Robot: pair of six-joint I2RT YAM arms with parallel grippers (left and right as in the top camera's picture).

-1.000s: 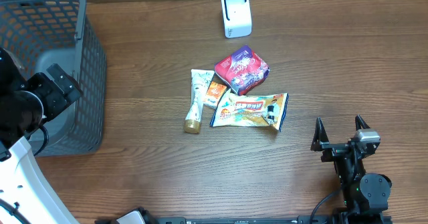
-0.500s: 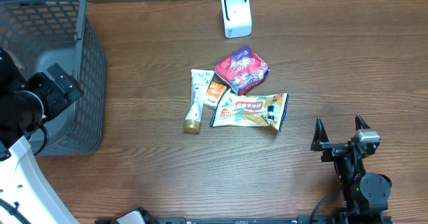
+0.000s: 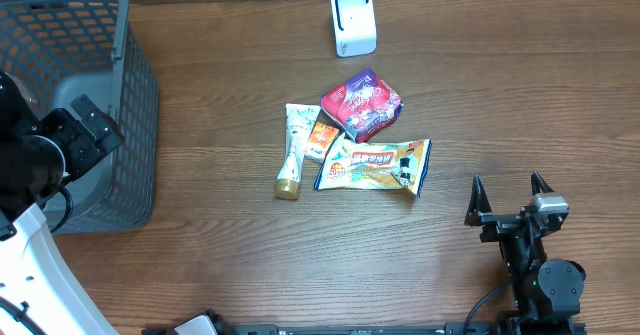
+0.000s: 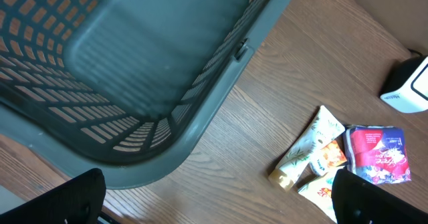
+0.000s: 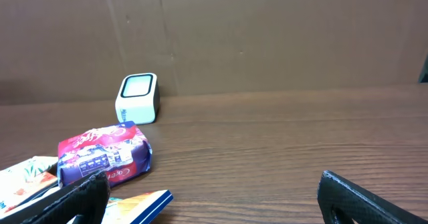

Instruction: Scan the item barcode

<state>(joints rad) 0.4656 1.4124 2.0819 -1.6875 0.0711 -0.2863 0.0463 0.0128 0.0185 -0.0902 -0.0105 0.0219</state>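
Tube (image 3: 295, 147), purple pack (image 3: 362, 103) and flat snack bag (image 3: 373, 165) lie clustered in the middle of the table (image 3: 200, 255). All look light, soft and crinkly; the pack's short sides seem the firmest hold. Basket (image 4: 221, 83) holds nothing. Left gripper (image 4: 215, 184) and right gripper (image 3: 507, 190) gape empty.

A: State of left tool (image 4: 217, 178)?
B: Jaws spread wide, nothing between them. Left arm (image 3: 40, 165) raised at the far left, wrist angled downward.
A: And right tool (image 3: 506, 181)?
B: Equally wide, empty. Right arm (image 3: 545, 275) sits low at near right, fingers pointing level, forward.
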